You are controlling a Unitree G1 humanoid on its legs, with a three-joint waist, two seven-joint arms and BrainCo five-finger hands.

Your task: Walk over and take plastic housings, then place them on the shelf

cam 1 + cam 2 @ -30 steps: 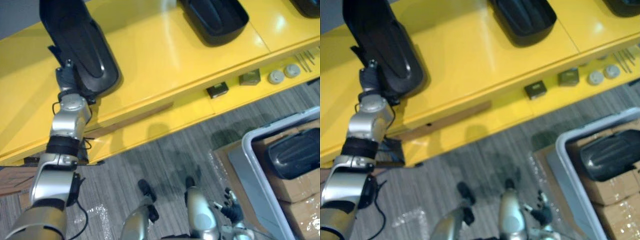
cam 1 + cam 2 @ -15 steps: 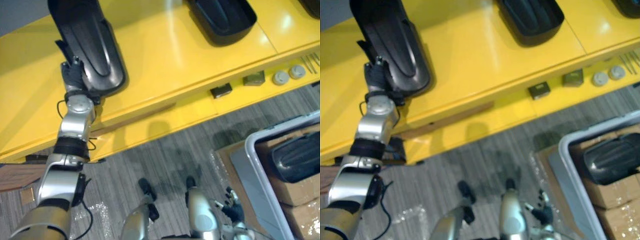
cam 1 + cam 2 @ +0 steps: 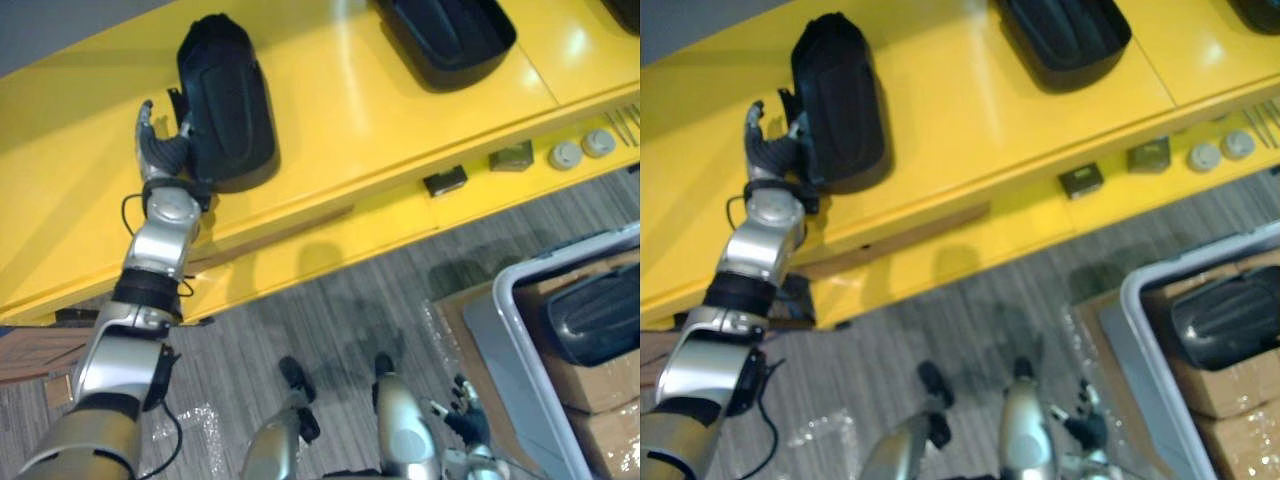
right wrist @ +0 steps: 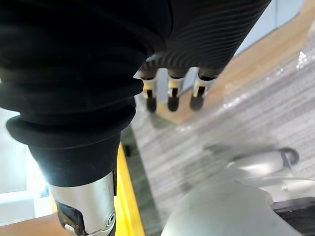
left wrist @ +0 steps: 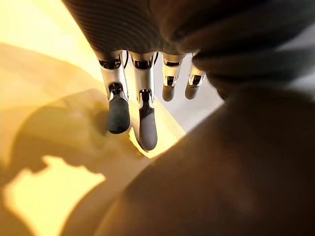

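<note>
You have the yellow shelf point(image 3: 340, 110) running across the far side of the scene, with grey striped floor point(image 3: 330, 320) in front of it. At the near right a grey bin point(image 3: 503, 318) sits on cardboard boxes point(image 3: 600, 378).

The black plastic housing point(image 3: 225, 105) now lies on the left part of the shelf with its whole outline in sight. Half a second ago it stood tilted with its far end running out of the top of the view. A second housing point(image 3: 445, 40) rests at the far middle of the shelf, well apart from the first, and it has not moved. A third housing point(image 3: 598, 312) lies in the bin as before.

Your left robot hand point(image 3: 163, 152) is just beside the left edge of the first housing. Its fingers point(image 5: 118, 113) are straight and spread, gripping nothing, and its thumb is toward the housing. Earlier that hand was tucked against the near end of the housing, so it has let go. I cannot tell whether the thumb touches the housing.

Your right robot hand point(image 3: 466, 420) hangs low over the floor near the bin, fingers point(image 4: 171, 96) relaxed and empty, unchanged.

On the shelf's near ledge, at the right, sit a small black block point(image 3: 445, 181), a greenish block point(image 3: 511, 157) and two round discs point(image 3: 565, 154).
</note>
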